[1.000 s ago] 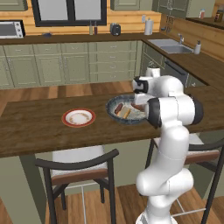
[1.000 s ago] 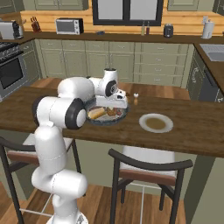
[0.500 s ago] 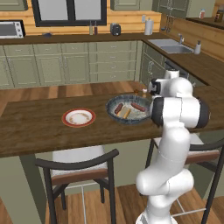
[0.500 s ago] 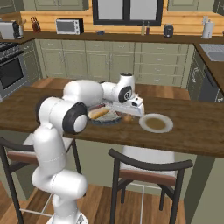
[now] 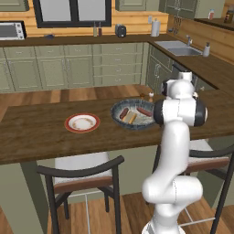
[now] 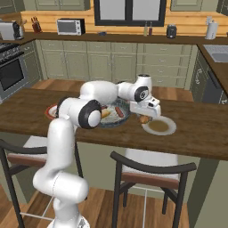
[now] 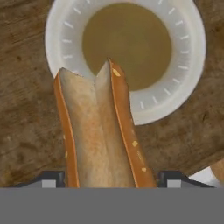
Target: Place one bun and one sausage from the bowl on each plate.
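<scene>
My gripper (image 6: 145, 116) is shut on a split tan bun (image 7: 98, 131), holding it just above the near-left rim of a white plate with a tan centre (image 7: 127, 48), which lies at the right of the counter (image 6: 159, 127). The dark fingertips (image 7: 52, 178) flank the bun's lower end. The dark grey-blue bowl (image 5: 119, 108) sits mid-counter with two reddish sausages (image 5: 145, 111) and another bun (image 5: 131, 119) in it. The red-rimmed plate (image 5: 82, 122) lies bare to the bowl's left. In the left base view my own arm hides the gripper.
Two dark-framed chairs (image 6: 151, 171) (image 5: 82, 169) stand against the front edge of the wooden counter (image 5: 36, 137). A small shaker (image 5: 151, 96) stands behind the bowl. The sink and cabinets lie far behind.
The gripper has swung right from over the bowl to the white plate, carrying the bun with it. The bowl and both plates have stayed put.
</scene>
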Tool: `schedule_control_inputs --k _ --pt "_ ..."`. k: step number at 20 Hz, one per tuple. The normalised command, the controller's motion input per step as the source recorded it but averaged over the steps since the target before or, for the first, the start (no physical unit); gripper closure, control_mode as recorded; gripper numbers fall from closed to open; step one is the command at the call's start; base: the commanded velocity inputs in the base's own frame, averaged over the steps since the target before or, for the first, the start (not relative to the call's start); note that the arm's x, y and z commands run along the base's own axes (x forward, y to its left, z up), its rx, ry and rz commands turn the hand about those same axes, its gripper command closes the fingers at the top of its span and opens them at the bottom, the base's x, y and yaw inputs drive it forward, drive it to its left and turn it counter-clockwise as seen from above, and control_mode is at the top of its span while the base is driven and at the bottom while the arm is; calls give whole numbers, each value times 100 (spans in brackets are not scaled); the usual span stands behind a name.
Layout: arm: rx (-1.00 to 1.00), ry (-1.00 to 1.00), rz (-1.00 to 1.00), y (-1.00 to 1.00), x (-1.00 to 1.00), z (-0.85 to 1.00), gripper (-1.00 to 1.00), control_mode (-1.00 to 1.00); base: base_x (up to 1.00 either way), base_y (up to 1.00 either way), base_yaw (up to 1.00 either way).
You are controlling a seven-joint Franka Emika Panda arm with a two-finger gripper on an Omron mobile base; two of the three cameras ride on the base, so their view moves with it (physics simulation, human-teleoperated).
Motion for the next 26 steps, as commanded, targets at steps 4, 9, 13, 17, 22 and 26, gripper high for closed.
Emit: schedule_control_inputs --k 4,9,13,17,22,26 --pt "0 -6 5 -15 29 -59 100 -100 0 0 0" --pt "3 -23 8 -9 26 -19 100 -100 0 0 0" --pt "2 -16 5 -12 26 -21 100 -100 0 0 0" --pt "0 -4 0 0 0 -34 100 -100 0 0 0" --pt "0 -7 0 0 0 -29 100 -100 0 0 0" --pt "0 -2 0 0 7 -22 100 -100 0 0 0"
